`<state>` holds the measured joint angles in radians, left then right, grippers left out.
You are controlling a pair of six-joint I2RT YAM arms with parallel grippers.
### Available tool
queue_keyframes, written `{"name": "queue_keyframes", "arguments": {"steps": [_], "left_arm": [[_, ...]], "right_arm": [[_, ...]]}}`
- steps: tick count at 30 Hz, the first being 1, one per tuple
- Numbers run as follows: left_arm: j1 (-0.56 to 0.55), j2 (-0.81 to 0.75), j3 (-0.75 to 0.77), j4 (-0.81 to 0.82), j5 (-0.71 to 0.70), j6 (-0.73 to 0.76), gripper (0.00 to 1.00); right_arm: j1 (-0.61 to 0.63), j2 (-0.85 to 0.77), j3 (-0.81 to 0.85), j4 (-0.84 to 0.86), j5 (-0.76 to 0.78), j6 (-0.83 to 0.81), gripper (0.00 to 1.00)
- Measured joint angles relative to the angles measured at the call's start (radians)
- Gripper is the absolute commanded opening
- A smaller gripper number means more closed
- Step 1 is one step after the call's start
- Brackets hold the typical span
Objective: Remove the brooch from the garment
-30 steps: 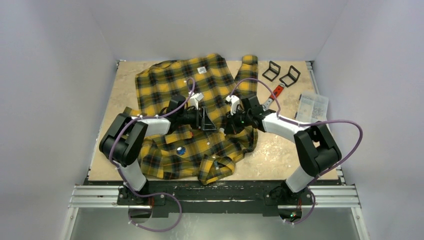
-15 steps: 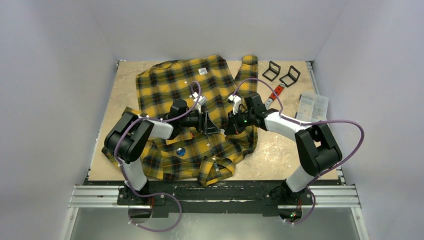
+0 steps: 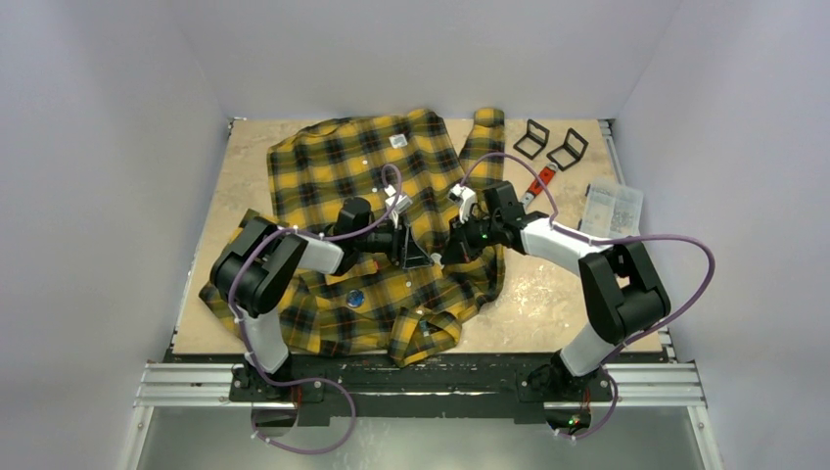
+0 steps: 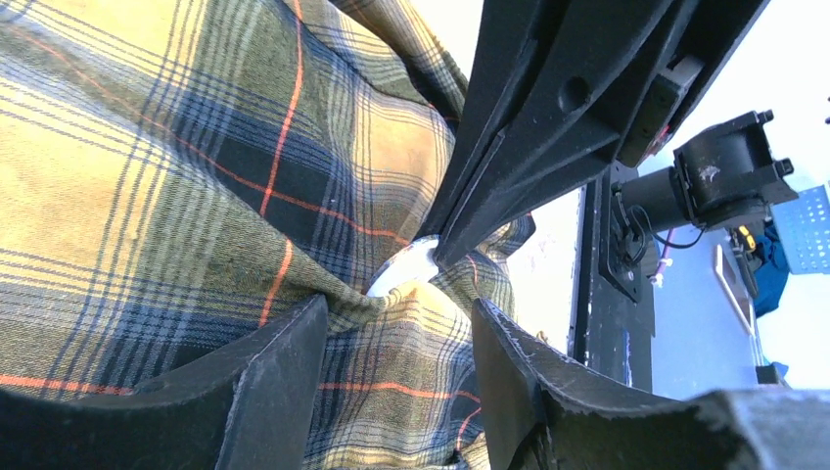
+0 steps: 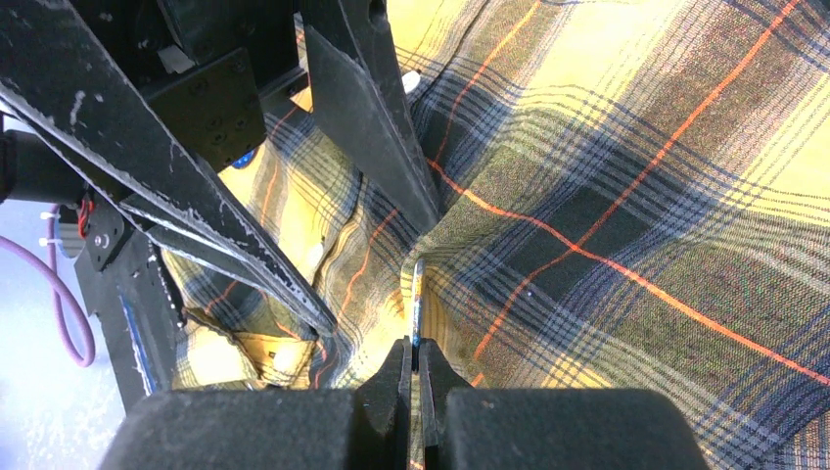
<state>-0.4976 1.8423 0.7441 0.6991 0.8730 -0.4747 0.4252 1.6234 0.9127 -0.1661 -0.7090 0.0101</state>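
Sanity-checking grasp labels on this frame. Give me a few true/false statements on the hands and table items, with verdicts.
1. The right hand is shut on the thin silvery brooch at a fold of the shirt. True.
2. The left hand is clear of the cloth. False: a fold of the shirt is bunched between its fingers.
3. Two black brackets lie at the far right of the table. True.
4. The clear box sits on the shirt. False: it sits on bare table near the right edge, apart from the shirt.
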Motion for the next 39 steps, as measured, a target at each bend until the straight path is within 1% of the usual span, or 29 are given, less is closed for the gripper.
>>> {"name": "queue_keyframes", "arguments": {"steps": [7,14,23,35,39], "left_arm": [[-0.010,0.014,0.000,0.003,0.009,0.026,0.51],[-0.016,0.024,0.000,0.003,0.008,0.033,0.51],[-0.029,0.030,0.011,-0.017,-0.022,0.051,0.44],[-0.043,0.035,0.024,-0.029,-0.041,0.054,0.41],[-0.048,0.039,0.031,-0.037,-0.048,0.064,0.42]], "right_arm": [[-0.019,0.003,0.000,-0.004,-0.034,0.015,0.00],[-0.029,0.015,0.000,-0.006,-0.071,0.034,0.00],[-0.032,0.025,0.000,-0.001,-0.081,0.089,0.00],[-0.041,0.026,0.000,0.002,-0.098,0.131,0.00],[-0.041,0.027,0.000,0.003,-0.099,0.139,0.00]]}}
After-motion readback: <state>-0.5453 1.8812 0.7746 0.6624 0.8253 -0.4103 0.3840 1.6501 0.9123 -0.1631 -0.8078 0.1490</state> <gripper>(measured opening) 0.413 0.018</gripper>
